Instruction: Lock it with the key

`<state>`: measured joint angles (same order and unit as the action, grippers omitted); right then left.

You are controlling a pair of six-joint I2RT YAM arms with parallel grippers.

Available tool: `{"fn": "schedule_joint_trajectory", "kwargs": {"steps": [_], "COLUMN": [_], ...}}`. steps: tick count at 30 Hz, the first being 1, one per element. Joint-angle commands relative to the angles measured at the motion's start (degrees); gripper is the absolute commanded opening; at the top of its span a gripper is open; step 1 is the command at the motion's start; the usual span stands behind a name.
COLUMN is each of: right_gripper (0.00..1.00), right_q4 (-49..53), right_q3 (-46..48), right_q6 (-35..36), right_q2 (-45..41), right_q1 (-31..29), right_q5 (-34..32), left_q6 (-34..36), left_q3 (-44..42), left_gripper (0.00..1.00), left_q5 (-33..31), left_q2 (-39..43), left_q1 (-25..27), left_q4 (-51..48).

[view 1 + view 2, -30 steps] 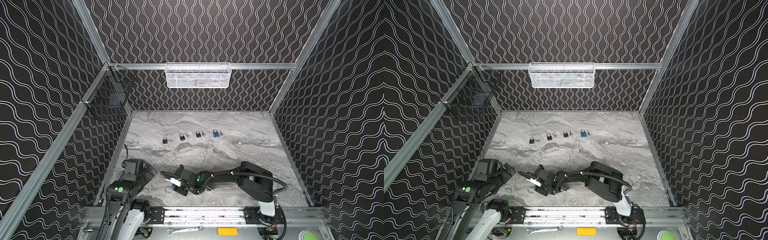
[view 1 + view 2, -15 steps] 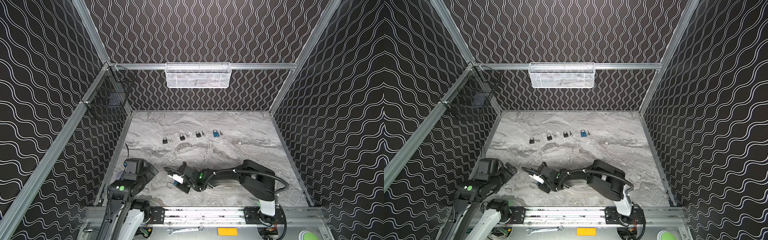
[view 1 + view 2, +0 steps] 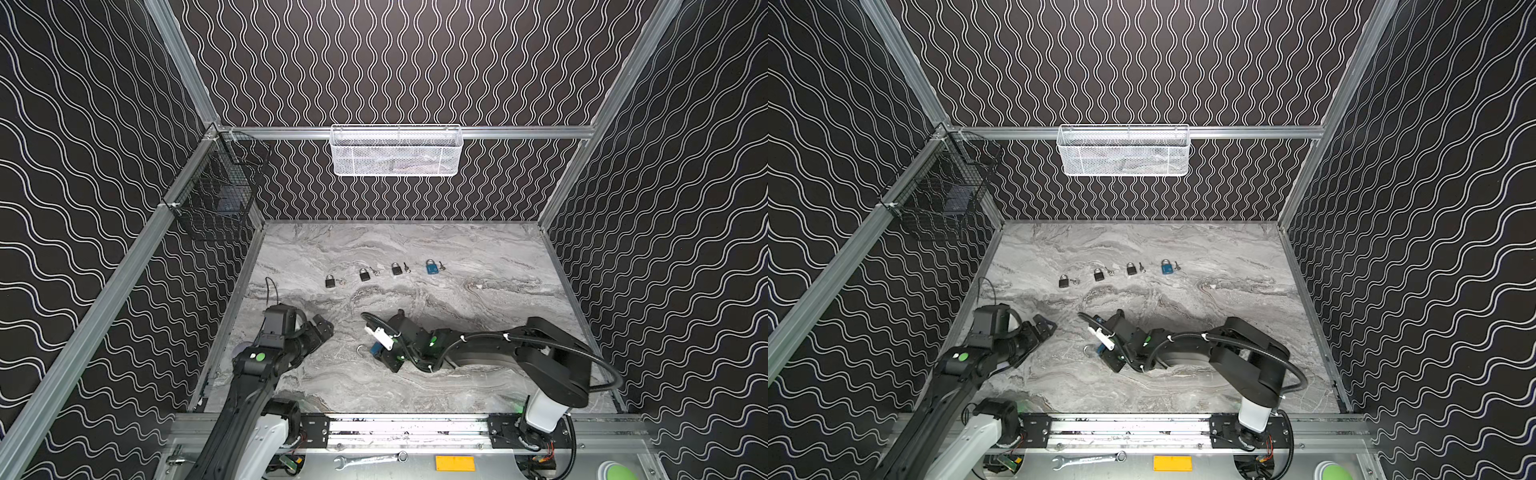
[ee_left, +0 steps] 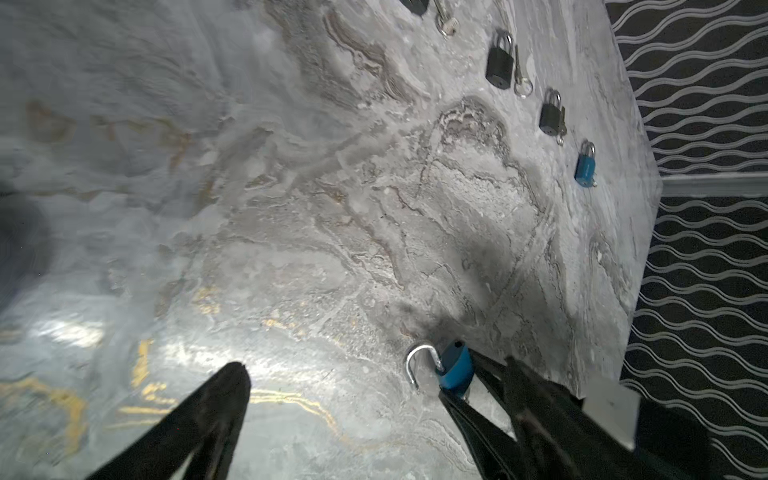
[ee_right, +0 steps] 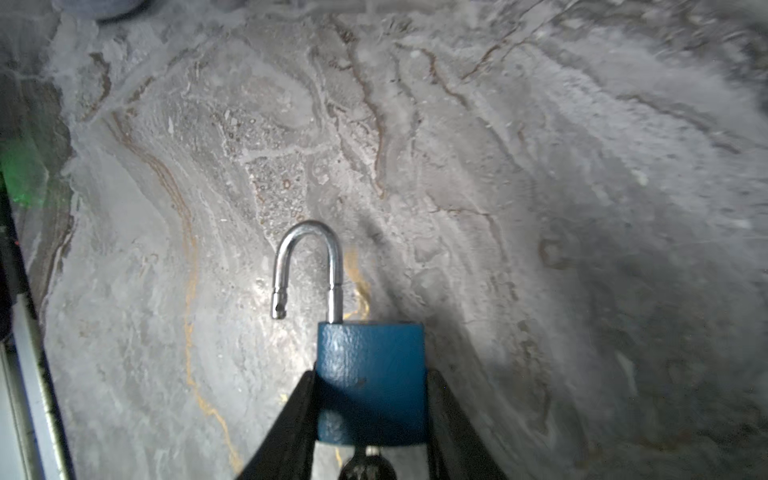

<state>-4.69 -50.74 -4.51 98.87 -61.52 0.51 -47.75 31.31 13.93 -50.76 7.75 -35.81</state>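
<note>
**Padlock gripped, shackle not yet closed**

Near the front of the table [image 3: 478,257], a little left of centre, the right gripper [image 5: 371,386] is clenched on the blue padlock [image 5: 370,353], one finger against each side of its body. The shackle [image 5: 307,257] stands swung out, its free end clear of the body, so the lock is not yet fastened. A dark head below the body looks like the key [image 5: 365,465], seemingly already in its slot. As I judge it, the fetching and gripping are done. What remains is to press the shackle home and turn the key.

The right arm lies stretched low across the front, reaching leftward past the middle, with the shackle pointing left. Whether the padlock touches the surface I cannot tell.

The left gripper [image 3: 320,334] sits near left, fingers spread wide and empty, aimed toward the padlock but apart from it.

Farther back lies a row of three black padlocks [image 3: 364,274] and a far blue padlock [image 3: 432,267], all closed, small keys beside them.
</note>
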Motion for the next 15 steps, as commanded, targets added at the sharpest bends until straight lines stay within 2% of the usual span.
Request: {"fn": "schedule_joint_trajectory", "kwargs": {"steps": [1, 5, 11, 15], "right_gripper": [0.16, 0.16, 0.17, 0.17], "right_q4": [-4.36, -6.27, -7.0, -6.16], "right_q3": [2.31, 6.55, 11.88, 14.48], "right_q6": [-3.21, -5.73, -8.61, -9.53], "right_q2": [-3.17, -8.14, -16.38, -21.21], "right_q1": [2.03, 5.88, 11.2, 14.49], "right_q5": [1.92, 3.58, 5.58, 7.28], "left_q6": [1.74, 1.69, 2.16, 1.0], "left_q3": [-1.17, -0.42, 4.87, 7.45], "left_gripper": [0.99, 0.99, 0.99, 0.99], "left_q5": [8.11, 9.54, 6.67, 6.63], "left_q2": [-2.43, -6.93, -18.35, -26.03], "left_q1": [0.39, 3.28, 13.7, 18.18], "left_q4": [14.06, 21.01, 27.47, 33.2]}}
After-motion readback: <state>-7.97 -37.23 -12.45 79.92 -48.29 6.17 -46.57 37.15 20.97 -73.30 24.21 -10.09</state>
